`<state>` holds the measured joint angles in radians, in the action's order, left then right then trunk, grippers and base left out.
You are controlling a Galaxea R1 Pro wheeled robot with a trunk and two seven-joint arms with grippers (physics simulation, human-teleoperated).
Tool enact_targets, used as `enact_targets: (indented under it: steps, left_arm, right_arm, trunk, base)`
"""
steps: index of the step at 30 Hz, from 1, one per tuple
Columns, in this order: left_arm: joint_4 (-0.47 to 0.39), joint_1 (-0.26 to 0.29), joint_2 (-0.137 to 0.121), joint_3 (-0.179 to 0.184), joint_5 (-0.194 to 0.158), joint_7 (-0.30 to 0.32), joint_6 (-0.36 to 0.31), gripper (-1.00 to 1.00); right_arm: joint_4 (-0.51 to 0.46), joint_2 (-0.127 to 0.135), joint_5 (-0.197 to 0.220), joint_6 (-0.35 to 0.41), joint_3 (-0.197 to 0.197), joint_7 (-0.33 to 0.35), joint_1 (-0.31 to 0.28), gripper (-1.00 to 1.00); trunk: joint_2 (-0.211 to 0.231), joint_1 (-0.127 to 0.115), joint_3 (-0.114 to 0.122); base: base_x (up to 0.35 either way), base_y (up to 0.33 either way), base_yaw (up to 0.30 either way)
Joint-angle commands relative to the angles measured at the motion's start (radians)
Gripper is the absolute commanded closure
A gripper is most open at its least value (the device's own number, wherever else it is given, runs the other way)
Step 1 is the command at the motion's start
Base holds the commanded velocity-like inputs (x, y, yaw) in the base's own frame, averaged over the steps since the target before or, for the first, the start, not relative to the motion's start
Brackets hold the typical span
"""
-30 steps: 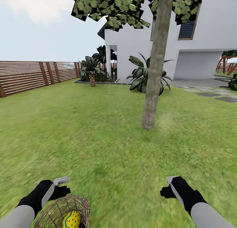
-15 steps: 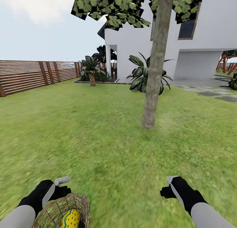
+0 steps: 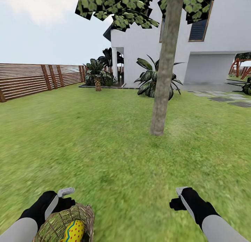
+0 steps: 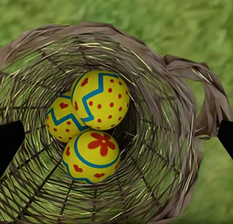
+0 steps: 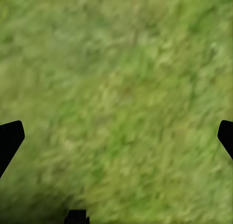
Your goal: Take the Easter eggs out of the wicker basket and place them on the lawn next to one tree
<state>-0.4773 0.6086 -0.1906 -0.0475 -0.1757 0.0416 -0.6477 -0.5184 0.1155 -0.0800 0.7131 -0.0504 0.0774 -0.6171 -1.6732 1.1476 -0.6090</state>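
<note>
Head view: wicker basket (image 3: 66, 225) sits on the lawn (image 3: 104, 158) under the left gripper (image 3: 66, 196), well short of the tree (image 3: 162, 95). Left wrist: all three Easter eggs (image 4: 92, 124) lie inside, jaws apart, nothing held, so no step looks done. Right wrist: right gripper (image 5: 116, 136) spread wide over bare grass.

Slatted brown fence (image 3: 31, 80), white house (image 3: 181, 50), perhaps a playframe (image 3: 240, 68).

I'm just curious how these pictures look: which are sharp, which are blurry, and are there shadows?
Head view: tree and house are crisp, the near lawn smeared, with no cast shadows. Left wrist view: eggs and basket are sharp, grass behind soft. Right wrist view: blurred grass, darkening toward one corner.
</note>
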Motion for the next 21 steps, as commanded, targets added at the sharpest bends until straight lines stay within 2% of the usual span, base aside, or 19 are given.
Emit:
enact_targets:
  steps: [1,21]
  left_arm:
    - [-0.001,0.0,0.0,-0.005,0.0,0.003,-0.006,-1.0]
    - [-0.001,0.0,-0.014,-0.01,-0.001,0.004,-0.011,-1.0]
  right_arm:
    - [-0.002,0.001,-0.009,0.005,-0.005,0.008,0.0,-1.0]
    - [-0.001,-0.002,-0.009,-0.015,-0.006,0.009,-0.001,-1.0]
  trunk:
    - [-0.008,0.004,-0.004]
    - [-0.148,0.081,-0.067]
  base:
    - [0.0,0.0,0.0]
    - [0.0,0.0,0.0]
